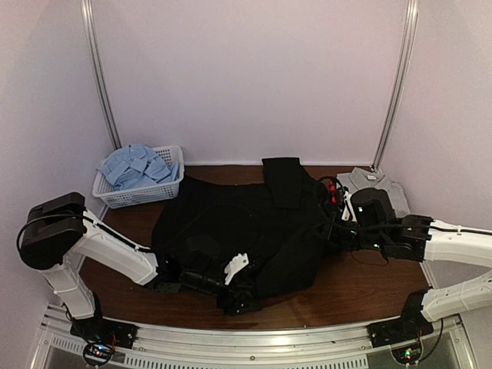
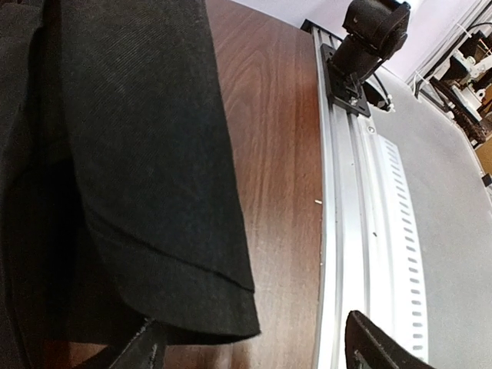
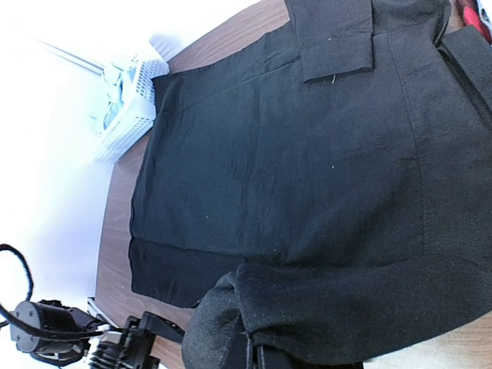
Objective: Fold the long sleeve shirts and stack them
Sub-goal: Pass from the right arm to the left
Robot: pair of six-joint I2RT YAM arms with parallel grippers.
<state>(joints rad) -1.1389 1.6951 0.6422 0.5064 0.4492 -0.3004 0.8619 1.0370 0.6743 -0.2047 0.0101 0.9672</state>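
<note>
The black shirt (image 1: 231,231) lies spread over the middle of the table (image 1: 361,296), filling most of the centre of the overhead view. One sleeve (image 1: 280,181) is folded across it, its cuff at the top centre of that view.

The left gripper (image 2: 254,352) sits at the shirt's near hem, low in the middle of the overhead view. In the left wrist view its fingers (image 2: 375,347) stand wide apart at the bottom of the frame. The shirt's hem corner reaches down just above the left-hand one, and bare wood and the aluminium rail (image 2: 338,231) show between them.

The right gripper (image 1: 332,231) is at the shirt's right edge, right of centre. In the right wrist view it is pressed together on a bunched fold of the black cloth at the bottom of the frame, and the cloth hides most of it.

A light blue shirt (image 1: 137,165) is heaped in the white mesh basket (image 1: 142,196) at the upper left. A grey shirt (image 1: 377,184) lies folded at the upper right, with a sliver of red fabric (image 1: 332,189) showing between it and the black shirt.
</note>
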